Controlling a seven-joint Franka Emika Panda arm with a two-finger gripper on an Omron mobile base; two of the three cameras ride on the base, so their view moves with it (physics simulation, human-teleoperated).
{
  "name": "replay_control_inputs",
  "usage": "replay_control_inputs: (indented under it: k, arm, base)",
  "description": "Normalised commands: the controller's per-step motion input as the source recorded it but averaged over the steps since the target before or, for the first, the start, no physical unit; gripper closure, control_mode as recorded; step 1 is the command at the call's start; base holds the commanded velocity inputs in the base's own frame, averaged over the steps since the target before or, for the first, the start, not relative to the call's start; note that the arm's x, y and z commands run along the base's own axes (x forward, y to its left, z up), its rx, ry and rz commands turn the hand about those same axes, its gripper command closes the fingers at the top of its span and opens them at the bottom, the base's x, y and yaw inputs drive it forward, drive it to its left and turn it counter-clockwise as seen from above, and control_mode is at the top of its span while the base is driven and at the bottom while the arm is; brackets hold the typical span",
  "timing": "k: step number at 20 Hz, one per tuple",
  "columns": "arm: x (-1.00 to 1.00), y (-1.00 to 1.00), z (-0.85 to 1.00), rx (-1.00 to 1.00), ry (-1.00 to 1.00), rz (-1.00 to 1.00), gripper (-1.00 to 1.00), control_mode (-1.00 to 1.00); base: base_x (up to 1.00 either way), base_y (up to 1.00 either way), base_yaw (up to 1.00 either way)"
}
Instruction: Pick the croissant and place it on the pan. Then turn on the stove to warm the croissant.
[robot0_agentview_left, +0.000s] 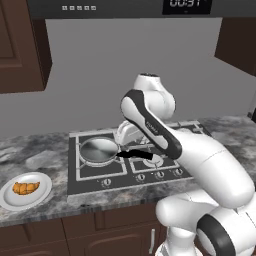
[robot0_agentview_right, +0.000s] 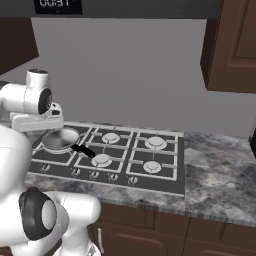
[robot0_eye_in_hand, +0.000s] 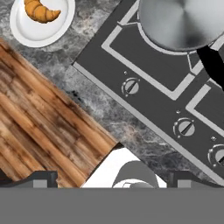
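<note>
Left base view showed the croissant (robot0_agentview_left: 25, 188), a golden curved pastry with browner ridges, lying on a flat white round plate (robot0_agentview_left: 42, 194) on the mottled grey stone counter (robot0_agentview_left: 45, 150), left of the stove (robot0_agentview_left: 90, 175). The round shiny steel pan (robot0_agentview_left: 98, 150) sat on the dark cooktop's left burner, black handle pointing right. The gripper (robot0_agentview_left: 127, 134) hung high in front of the stove, its jaws spread wide, holding nothing. Small round knobs (robot0_eye_in_hand: 131, 87) lined the stove's front edge, with wooden floor (robot0_eye_in_hand: 35, 131) below.

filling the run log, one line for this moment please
gripper: open, empty | croissant: on white plate | pan: on stove, empty
</note>
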Motion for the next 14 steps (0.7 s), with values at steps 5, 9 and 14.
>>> replay_control_inputs:
  k: [5, 9, 14]
  arm:
    - [-0.07, 0.54, -0.18, 0.00, -0.01, 0.07, -1.00, -1.00]
    - [-0.04, 0.57, -0.22, 0.00, 0.00, 0.06, -1.00, -1.00]
    - [-0.04, 0.58, -0.23, 0.00, 0.00, 0.05, -1.00, -1.00]
  base:
    - [0.00, 0.00, 0.00]
    - [0.00, 0.00, 0.00]
    - [0.00, 0.00, 0.00]
